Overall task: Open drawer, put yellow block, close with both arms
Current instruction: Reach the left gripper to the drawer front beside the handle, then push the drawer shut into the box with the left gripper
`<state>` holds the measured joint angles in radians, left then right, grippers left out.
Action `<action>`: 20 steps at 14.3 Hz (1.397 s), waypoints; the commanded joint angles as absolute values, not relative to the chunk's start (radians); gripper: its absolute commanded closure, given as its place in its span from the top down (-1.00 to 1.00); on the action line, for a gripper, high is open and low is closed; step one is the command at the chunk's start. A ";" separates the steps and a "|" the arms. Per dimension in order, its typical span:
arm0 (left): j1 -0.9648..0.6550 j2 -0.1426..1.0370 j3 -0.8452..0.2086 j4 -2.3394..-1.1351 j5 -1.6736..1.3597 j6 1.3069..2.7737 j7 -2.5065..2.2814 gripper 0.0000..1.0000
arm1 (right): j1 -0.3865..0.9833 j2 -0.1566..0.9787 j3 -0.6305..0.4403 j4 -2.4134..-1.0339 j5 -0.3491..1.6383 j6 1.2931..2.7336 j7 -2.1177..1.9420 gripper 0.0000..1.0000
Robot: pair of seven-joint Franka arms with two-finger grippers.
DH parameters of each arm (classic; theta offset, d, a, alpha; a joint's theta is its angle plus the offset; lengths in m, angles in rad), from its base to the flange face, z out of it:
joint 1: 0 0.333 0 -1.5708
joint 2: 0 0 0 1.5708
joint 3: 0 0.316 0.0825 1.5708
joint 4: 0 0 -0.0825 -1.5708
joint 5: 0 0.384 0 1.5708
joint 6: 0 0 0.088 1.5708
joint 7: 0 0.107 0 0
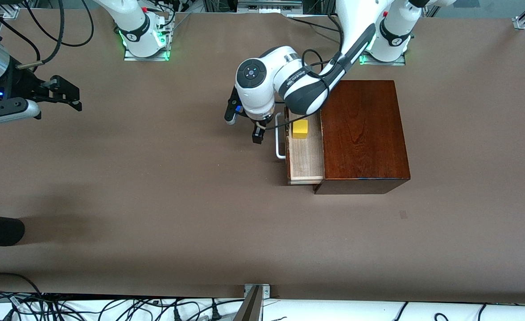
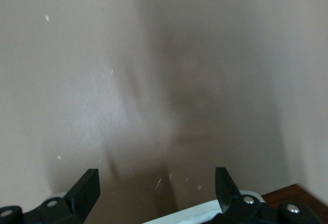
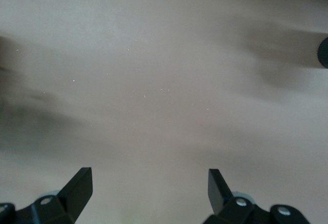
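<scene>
The yellow block (image 1: 300, 129) sits in the pulled-out drawer (image 1: 306, 156), the drawer's farther end hidden under the left arm. The left end effector (image 1: 257, 133) hovers spread wide by the handle (image 1: 279, 138). The right end effector (image 1: 68, 96), partly cut off, waits spread wide over the bench (image 1: 155, 200).

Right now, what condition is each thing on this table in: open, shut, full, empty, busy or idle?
drawer: pulled partly out of the wooden box, still open.
yellow block: lying inside the drawer, nothing gripping it.
left gripper: fingers open and empty, just in front of the drawer's white handle.
right gripper: fingers open and empty, waiting over bare table at the right arm's end.
</scene>
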<state>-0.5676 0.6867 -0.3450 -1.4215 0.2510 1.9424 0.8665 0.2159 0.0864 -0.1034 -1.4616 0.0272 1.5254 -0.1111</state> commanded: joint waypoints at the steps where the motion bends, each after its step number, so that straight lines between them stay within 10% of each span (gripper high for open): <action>1: -0.569 0.701 -0.337 -1.420 0.311 1.921 0.894 1.00 | 0.212 0.080 -0.103 -1.462 0.014 1.526 -0.098 1.00; 20: -0.557 0.631 -0.268 -1.417 0.394 1.615 0.888 1.00 | 0.212 0.081 -0.103 -1.460 0.026 1.528 -0.086 1.00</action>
